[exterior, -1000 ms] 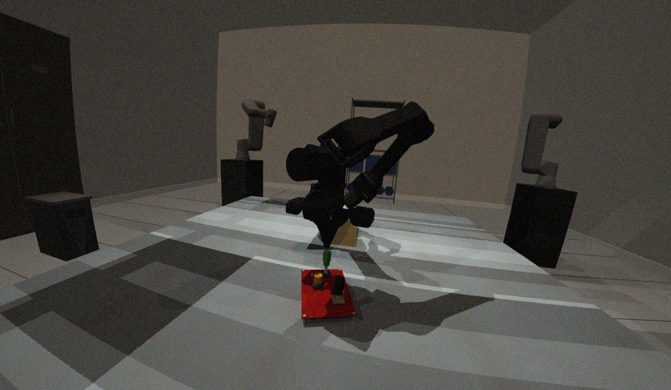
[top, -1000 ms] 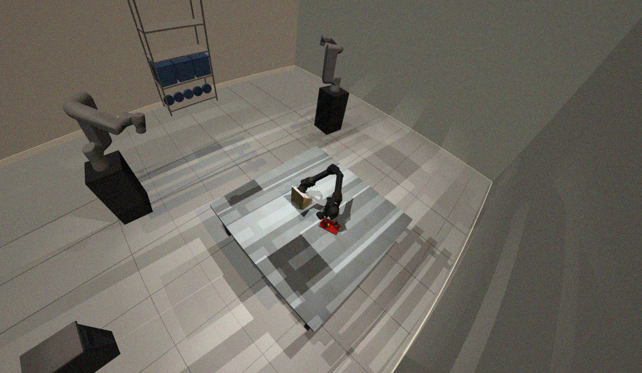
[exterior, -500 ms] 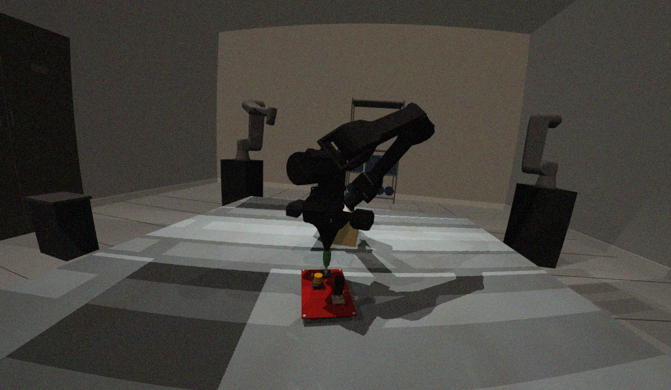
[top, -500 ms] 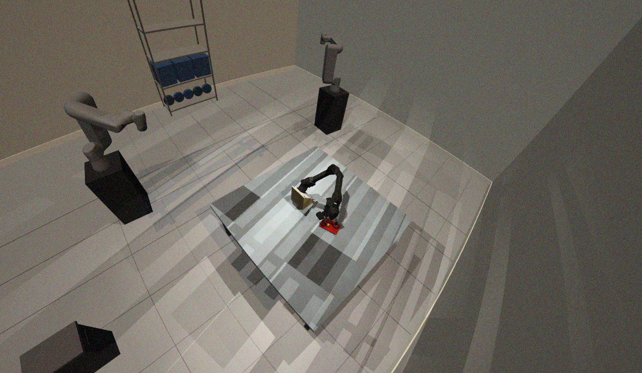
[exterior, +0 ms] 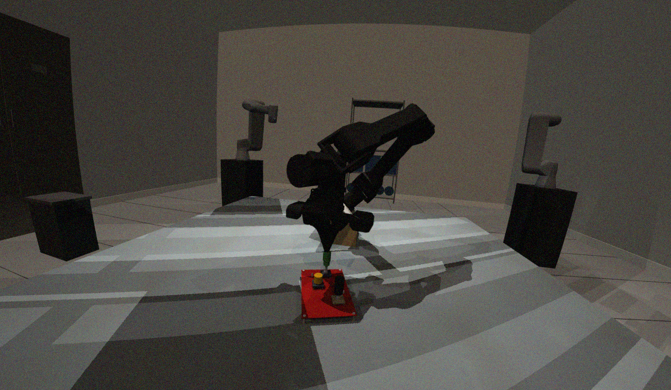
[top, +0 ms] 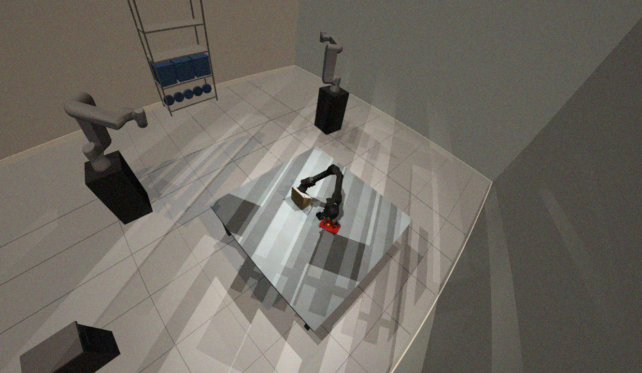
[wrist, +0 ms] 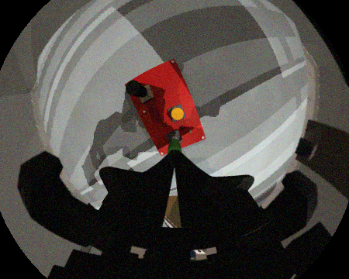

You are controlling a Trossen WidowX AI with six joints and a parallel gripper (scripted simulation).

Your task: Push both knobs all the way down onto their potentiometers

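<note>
The red circuit board [top: 331,229] [exterior: 323,309] [wrist: 164,75] stands on the table. A green knob [exterior: 326,258] [wrist: 174,145] stands high over its dark potentiometer near the board's edge on the robot's side. A tall black knob [exterior: 339,285] [wrist: 136,88] stands above a tan potentiometer. A yellow knob [exterior: 318,278] [wrist: 177,114] sits low on its grey potentiometer. My gripper [exterior: 326,250] [wrist: 174,153] is shut and empty, pointing down, with its tips at the green knob's top; whether they touch it I cannot tell. The tips hide part of that knob in the wrist view.
A tan wedge-shaped box [top: 300,198] [exterior: 347,236] stands on the table near the arm's base, behind the gripper in the exterior view. Beyond the table stand two grey arms on black pedestals and a shelf rack.
</note>
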